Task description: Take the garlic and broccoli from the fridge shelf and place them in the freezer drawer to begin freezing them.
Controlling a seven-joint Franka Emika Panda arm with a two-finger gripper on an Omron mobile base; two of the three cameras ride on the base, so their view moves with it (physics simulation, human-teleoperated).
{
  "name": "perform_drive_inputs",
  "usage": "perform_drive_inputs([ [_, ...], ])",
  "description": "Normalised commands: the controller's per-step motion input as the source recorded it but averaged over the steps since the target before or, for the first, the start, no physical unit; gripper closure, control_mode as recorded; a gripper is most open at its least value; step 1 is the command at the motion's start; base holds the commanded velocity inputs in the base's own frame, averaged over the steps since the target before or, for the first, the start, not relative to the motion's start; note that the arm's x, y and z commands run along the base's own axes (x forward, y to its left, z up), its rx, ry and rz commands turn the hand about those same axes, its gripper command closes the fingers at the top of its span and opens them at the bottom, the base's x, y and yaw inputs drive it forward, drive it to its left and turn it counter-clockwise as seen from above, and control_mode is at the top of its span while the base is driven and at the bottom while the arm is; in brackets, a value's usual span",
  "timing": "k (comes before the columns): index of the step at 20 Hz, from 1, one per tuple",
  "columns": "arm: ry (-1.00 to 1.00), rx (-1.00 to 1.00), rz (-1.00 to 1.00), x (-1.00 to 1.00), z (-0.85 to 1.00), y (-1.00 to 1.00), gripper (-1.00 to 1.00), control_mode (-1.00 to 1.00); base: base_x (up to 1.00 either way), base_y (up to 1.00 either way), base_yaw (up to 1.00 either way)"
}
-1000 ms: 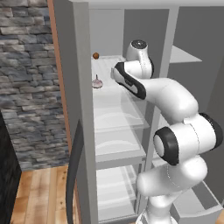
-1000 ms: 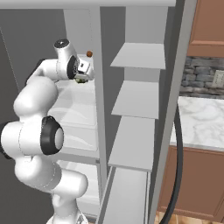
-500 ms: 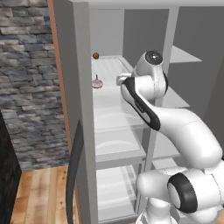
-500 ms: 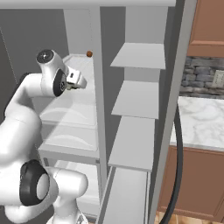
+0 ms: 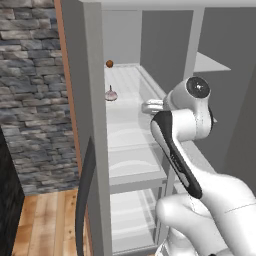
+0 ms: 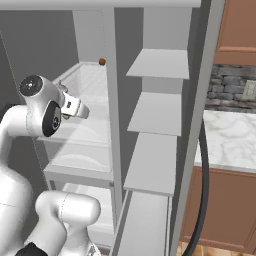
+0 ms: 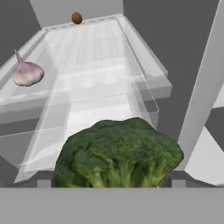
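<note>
The broccoli [image 7: 118,155], a dark green bumpy clump, sits between my fingers, and my gripper [image 7: 111,183] is shut on it. It hangs off the front edge of the fridge shelf [image 7: 87,57], a white ribbed panel with a raised rim. The garlic [image 7: 27,72], a pale pinkish bulb with a pointed tip, lies on that shelf at its left side, well beyond the gripper. From the left base camera the garlic [image 5: 111,94] rests at the shelf's left edge, and my gripper [image 5: 149,106] is at the shelf's right front, partly behind the arm. The freezer drawer is in view, below the narrow grey shelves.
A small orange-brown ball [image 7: 76,18] lies at the shelf's back wall. A grey divider post [image 6: 114,115] stands to the right of the gripper, with narrow grey shelves [image 6: 157,112] beyond it. Lower white shelves [image 5: 132,160] sit below.
The arm has drawn back from deep over the shelf toward its front edge, carrying the broccoli. The garlic and the orange-brown ball stay where they were.
</note>
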Motion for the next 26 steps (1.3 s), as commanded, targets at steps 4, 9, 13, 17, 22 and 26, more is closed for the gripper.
perform_drive_inputs([
  [4,0.02,0.0,0.0,-0.97,-0.04,-0.04,1.0,-1.0,0.0,0.0,0.0],
  [9,0.04,0.0,0.0,-0.64,-0.07,-0.29,1.0,-1.0,0.0,0.0,0.0],
  [13,0.18,0.0,0.0,-0.09,-0.36,-0.04,1.0,-1.0,0.0,0.0,0.0],
  [17,0.1,0.0,0.0,0.0,-0.19,0.0,1.0,-1.0,0.0,0.0,0.0],
  [22,0.01,0.0,0.0,-0.05,-0.13,0.0,1.0,-1.0,0.0,0.0,0.0],
  [26,0.0,0.01,0.0,-0.58,-0.04,0.0,1.0,-1.0,0.0,0.0,0.0],
])
